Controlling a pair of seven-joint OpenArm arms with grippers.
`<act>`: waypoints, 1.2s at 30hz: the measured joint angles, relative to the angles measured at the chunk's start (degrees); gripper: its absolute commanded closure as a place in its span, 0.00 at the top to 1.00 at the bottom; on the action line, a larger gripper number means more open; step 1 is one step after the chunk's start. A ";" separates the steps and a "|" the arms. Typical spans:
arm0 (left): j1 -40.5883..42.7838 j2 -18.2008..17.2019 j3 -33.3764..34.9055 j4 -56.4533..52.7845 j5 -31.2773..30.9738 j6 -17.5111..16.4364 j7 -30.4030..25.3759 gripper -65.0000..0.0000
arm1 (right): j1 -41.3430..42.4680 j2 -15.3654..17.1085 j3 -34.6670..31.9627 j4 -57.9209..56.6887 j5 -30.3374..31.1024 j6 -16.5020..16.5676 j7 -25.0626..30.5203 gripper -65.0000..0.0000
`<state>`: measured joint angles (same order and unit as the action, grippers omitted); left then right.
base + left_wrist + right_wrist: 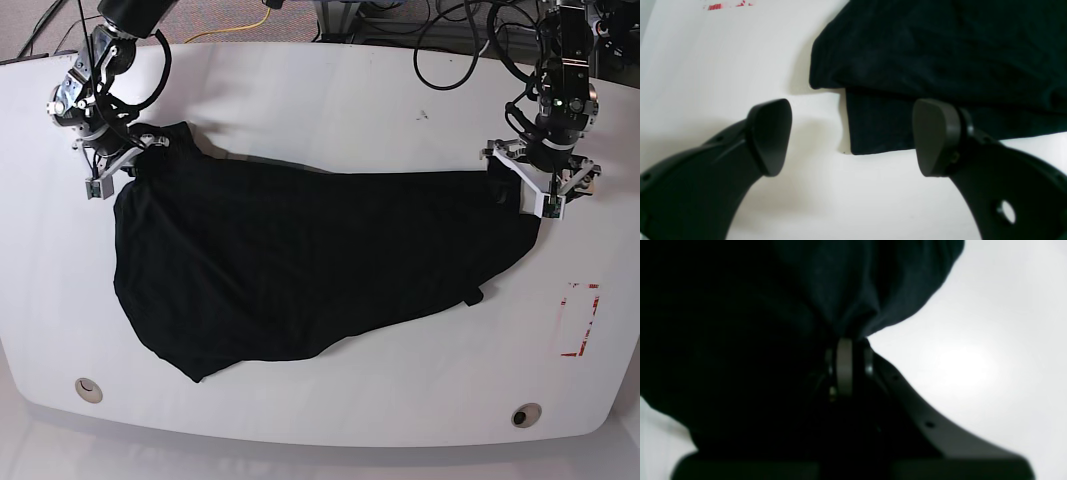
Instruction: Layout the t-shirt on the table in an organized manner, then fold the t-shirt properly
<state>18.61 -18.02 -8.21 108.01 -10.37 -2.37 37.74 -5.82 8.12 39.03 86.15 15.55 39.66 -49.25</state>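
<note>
The black t-shirt [300, 260] lies spread and wrinkled across the white table [330, 100]. In the base view my right gripper [143, 150] sits at the shirt's upper left corner. The right wrist view shows that gripper [848, 341] shut on a bunched fold of the t-shirt [857, 290], and the cloth hides most of the left finger. My left gripper [545, 192] is at the shirt's right end. In the left wrist view it [851, 136] stands wide open, with a lower corner of the t-shirt [940, 50] lying between its fingertips, untouched.
A red dashed rectangle [580, 320] marks the table near its right edge, also visible as red marks [728, 5] in the left wrist view. Two round grommets [88, 388] [525, 413] sit near the front edge. Black cables [450, 50] hang over the back edge.
</note>
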 measured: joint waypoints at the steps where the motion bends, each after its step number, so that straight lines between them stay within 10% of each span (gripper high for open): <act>1: 0.04 -0.02 0.00 0.00 0.02 0.02 -0.02 0.81 | 0.00 0.00 -0.04 0.00 -0.02 0.00 0.00 0.02; 36: -5.01 1.62 0.26 -13.90 -0.02 -6.71 -0.39 0.87 | 0.02 0.15 -0.31 0.00 0.37 0.02 -0.04 0.02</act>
<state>13.61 -16.40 -7.94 94.11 -10.39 -9.08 37.34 -5.80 8.27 38.72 86.15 15.92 39.68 -49.30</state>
